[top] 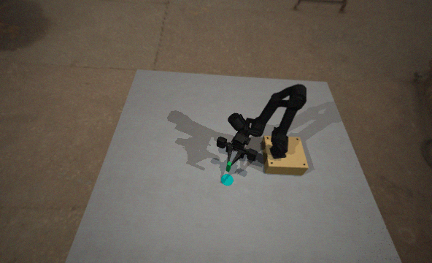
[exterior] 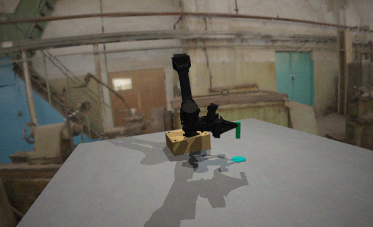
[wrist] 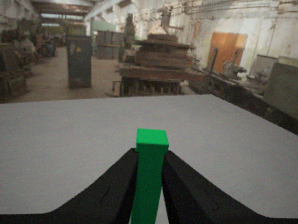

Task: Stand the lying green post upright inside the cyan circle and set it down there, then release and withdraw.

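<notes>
Above the table (exterior: 284,176), I grip the post (exterior: 237,130) upright in my gripper (exterior: 235,126).
The circle (exterior: 238,159) lies at six o'clock, straight below.

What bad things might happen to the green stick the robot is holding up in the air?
1. The black tool pinches the upright green rectangular post near its top end, high above the grey table. If the grip slips, the post would probably fall and topple.
2. The flat cyan circle is small. Seen from above, the post looks a bit short of it, so lowering now might land it on the edge or outside.
</notes>
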Controlling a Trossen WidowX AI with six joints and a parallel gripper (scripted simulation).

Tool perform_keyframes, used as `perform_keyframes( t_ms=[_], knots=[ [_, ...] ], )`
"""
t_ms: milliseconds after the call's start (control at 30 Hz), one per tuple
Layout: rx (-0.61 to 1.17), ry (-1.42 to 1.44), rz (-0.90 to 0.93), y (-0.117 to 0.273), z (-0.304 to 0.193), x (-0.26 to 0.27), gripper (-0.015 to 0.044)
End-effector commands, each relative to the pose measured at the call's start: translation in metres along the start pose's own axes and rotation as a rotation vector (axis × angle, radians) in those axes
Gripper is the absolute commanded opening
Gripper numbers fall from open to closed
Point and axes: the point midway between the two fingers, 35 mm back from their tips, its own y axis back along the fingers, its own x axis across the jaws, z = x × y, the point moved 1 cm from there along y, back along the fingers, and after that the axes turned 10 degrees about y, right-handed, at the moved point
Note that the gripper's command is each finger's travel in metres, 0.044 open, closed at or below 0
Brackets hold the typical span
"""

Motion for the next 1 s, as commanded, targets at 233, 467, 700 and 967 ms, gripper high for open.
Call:
perform_keyframes(
  t_ms=[233, 467, 700, 967],
  knots=[
    [-0.003, -0.002, 0.004, -0.002, -0.021, 0.002, 0.0022],
    [-0.003, -0.002, 0.004, -0.003, -0.033, 0.004, 0.0022],
    [-0.003, -0.003, 0.004, -0.004, -0.045, 0.008, 0.0022],
    [-0.003, -0.003, 0.004, -0.005, -0.058, 0.013, 0.0022]
  ],
)
